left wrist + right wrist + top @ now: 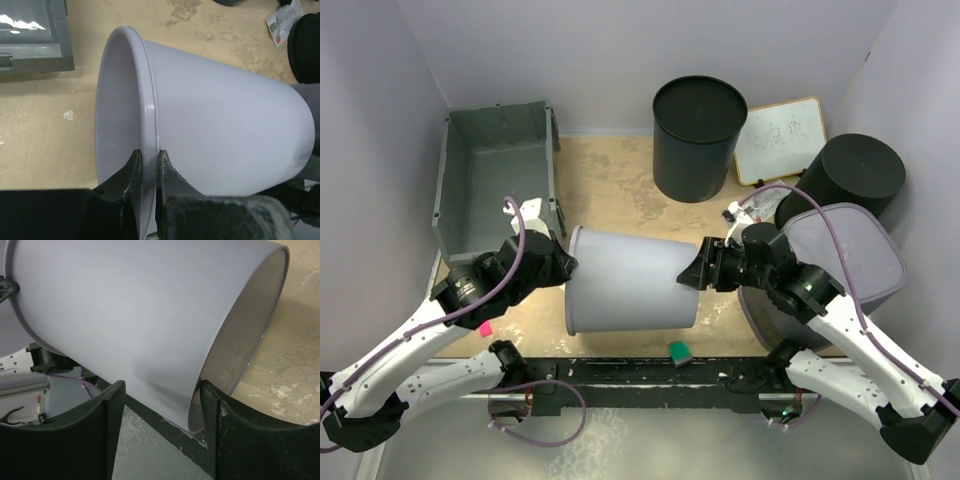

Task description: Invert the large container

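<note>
A dark grey rectangular crate stands open side up at the back left against the wall; a corner of it shows in the left wrist view [35, 45]. Neither gripper touches it. The large container, a round light grey bin [630, 280], lies on its side between the arms, mouth to the left. My left gripper [568, 265] is shut on the bin's rim [149, 115], one finger inside and one outside. My right gripper [692, 272] is open at the bin's base [240, 335], its fingers [210, 410] straddling the lower edge of the base.
A dark round bin [698, 135] stands at the back centre and a second dark cylinder [850, 175] at the back right. A small whiteboard [780, 138] lies between them. A grey basket [850, 265] sits under the right arm. A green block [678, 350] and a pink block [484, 327] lie near the front edge.
</note>
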Available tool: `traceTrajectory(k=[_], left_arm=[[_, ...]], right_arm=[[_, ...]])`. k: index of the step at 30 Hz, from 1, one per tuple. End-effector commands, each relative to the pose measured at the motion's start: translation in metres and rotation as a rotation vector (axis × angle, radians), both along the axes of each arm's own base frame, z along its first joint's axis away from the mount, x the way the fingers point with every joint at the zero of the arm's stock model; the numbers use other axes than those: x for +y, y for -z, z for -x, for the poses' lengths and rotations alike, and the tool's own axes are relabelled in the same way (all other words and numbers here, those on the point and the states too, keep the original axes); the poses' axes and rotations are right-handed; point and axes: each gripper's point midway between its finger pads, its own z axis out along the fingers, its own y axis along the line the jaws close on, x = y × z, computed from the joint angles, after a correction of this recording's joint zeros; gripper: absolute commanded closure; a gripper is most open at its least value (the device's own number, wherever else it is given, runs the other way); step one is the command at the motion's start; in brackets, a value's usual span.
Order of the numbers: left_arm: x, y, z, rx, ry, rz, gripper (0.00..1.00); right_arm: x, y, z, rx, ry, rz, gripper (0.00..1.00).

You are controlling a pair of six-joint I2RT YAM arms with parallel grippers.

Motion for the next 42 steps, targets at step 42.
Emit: traceTrajectory(k=[42], left_arm=[[-0.049, 0.006, -0.012, 0.008, 0.116, 0.042, 0.87]], right_arm=[[0.032, -0.156, 0.019, -0.385, -0.364, -0.162, 0.27]])
